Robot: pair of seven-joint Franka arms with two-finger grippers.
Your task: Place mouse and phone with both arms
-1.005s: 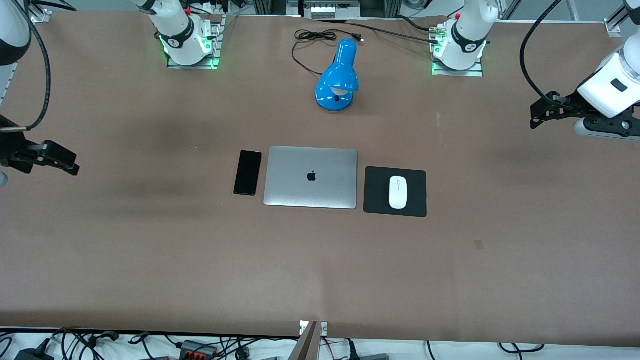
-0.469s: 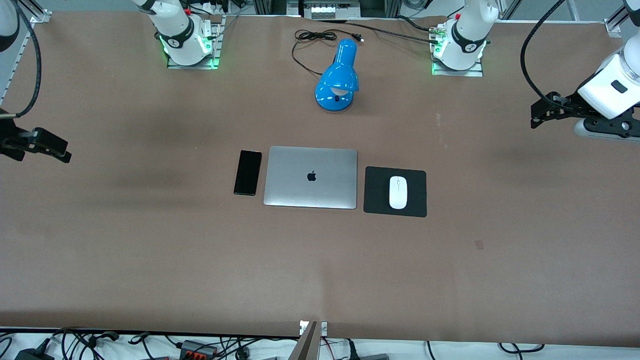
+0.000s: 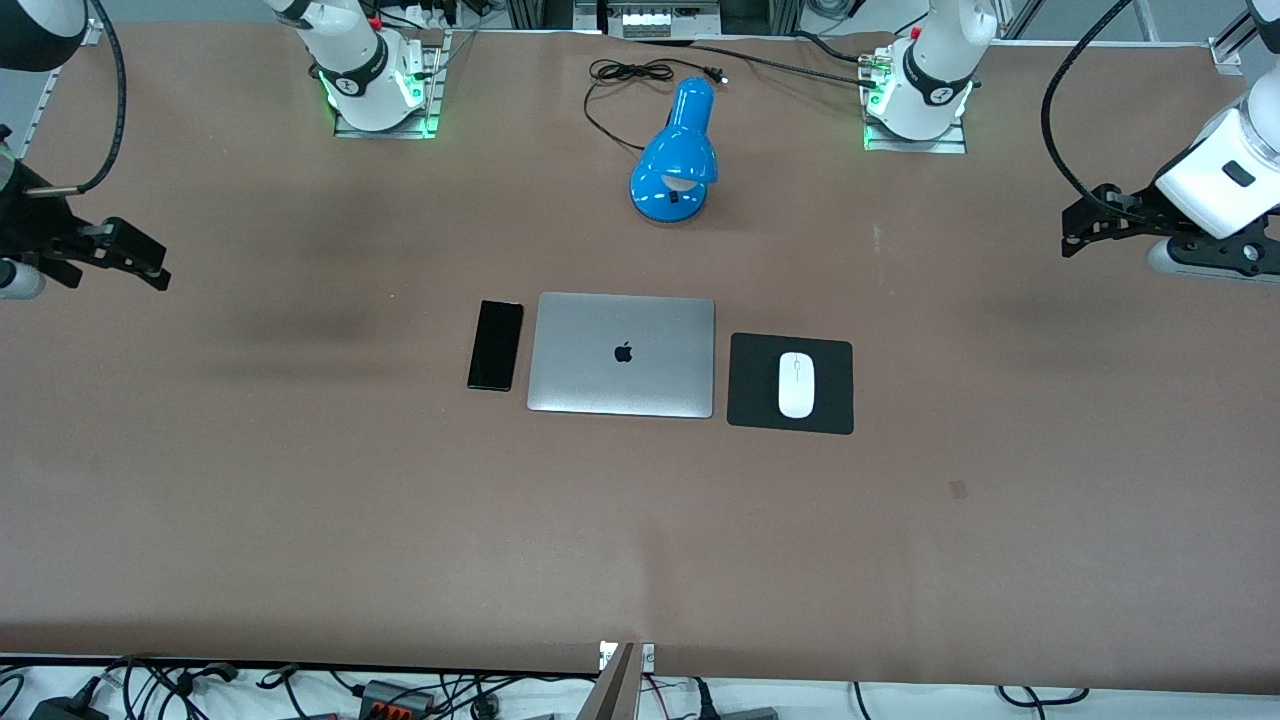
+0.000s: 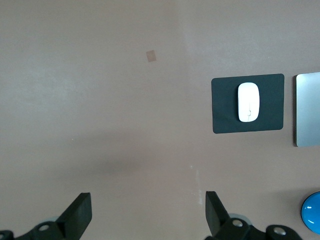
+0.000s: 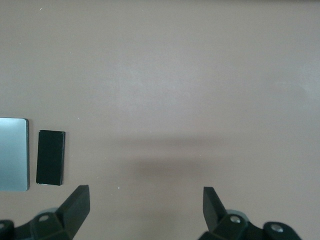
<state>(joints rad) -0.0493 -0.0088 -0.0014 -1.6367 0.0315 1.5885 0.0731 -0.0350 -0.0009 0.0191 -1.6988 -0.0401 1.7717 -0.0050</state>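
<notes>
white arms (image 3: pixel 1215 180) raised, tools spread

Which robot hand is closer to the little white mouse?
The left gripper. It hangs open over bare table toward the left arm's end, with the mouse on its black mat. The right gripper, also open, is over the right arm's end, much farther off.

Robotics lab bench.
Bolted arm bases (image 3: pixel 378 80), paper-covered table (image 3: pixel 300 500), cable clutter (image 3: pixel 200 690) along the edge.
</notes>
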